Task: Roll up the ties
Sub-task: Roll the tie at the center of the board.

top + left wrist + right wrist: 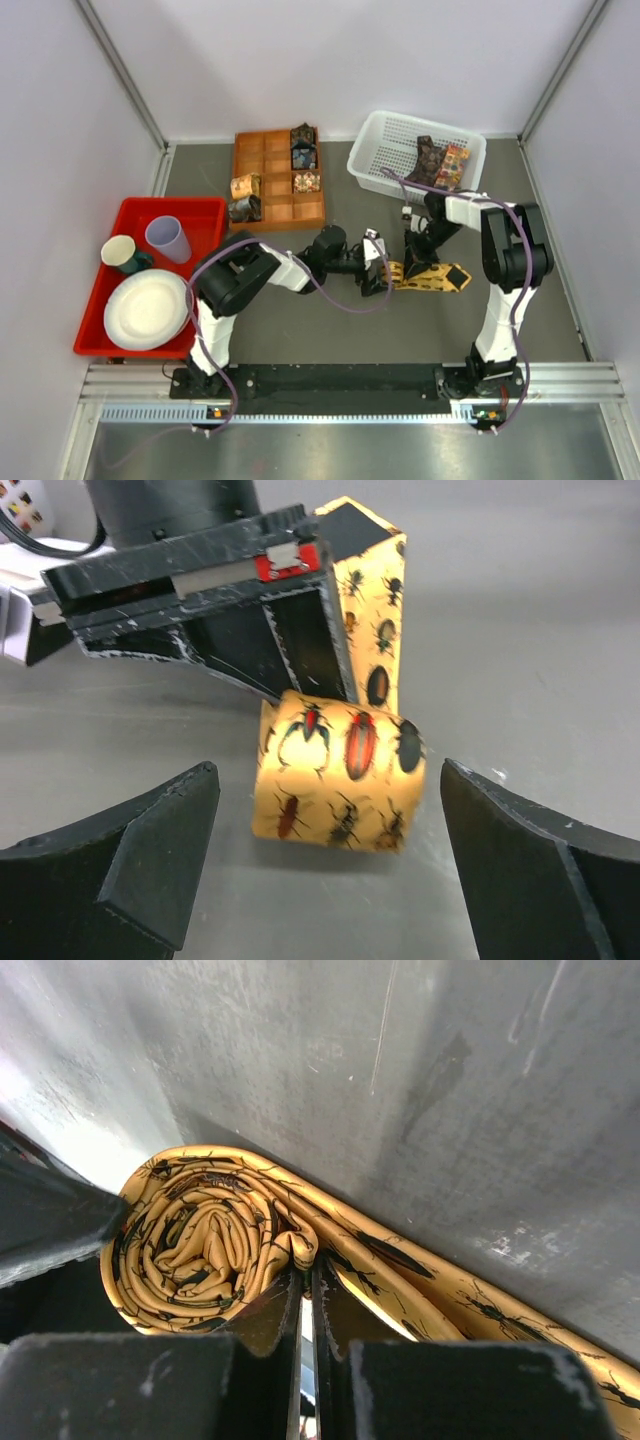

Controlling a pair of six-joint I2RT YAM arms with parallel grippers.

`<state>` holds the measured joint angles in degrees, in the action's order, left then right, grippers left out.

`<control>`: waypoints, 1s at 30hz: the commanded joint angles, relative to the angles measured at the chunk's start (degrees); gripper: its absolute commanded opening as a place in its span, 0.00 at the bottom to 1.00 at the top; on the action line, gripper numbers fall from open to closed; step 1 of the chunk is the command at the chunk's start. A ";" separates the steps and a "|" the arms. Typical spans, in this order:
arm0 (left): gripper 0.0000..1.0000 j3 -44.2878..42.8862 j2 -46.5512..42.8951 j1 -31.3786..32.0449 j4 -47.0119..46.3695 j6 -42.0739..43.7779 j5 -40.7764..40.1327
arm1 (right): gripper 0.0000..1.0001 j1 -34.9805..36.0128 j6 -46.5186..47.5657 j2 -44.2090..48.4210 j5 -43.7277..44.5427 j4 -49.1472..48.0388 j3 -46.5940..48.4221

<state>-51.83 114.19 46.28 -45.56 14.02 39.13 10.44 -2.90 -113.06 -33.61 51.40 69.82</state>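
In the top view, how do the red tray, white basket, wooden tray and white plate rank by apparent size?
1. red tray, clearly largest
2. white basket and wooden tray: nearly alike, the basket perhaps slightly larger
3. white plate, smallest

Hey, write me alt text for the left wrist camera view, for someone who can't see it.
A golden-yellow tie printed with beetles lies partly rolled on the grey table, its roll between the wide-open fingers of the left gripper. Behind the roll stands the black right gripper, beside the unrolled tail that runs away from the camera.
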 commanded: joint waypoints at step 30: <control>0.62 -1.69 6.57 3.64 1.26 6.28 -1.87 | 0.00 6.35 1.75 -4.89 1.44 -5.96 0.49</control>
<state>-54.04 119.50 49.21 -45.63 18.68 37.60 14.44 -1.74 -114.32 -34.41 51.72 70.96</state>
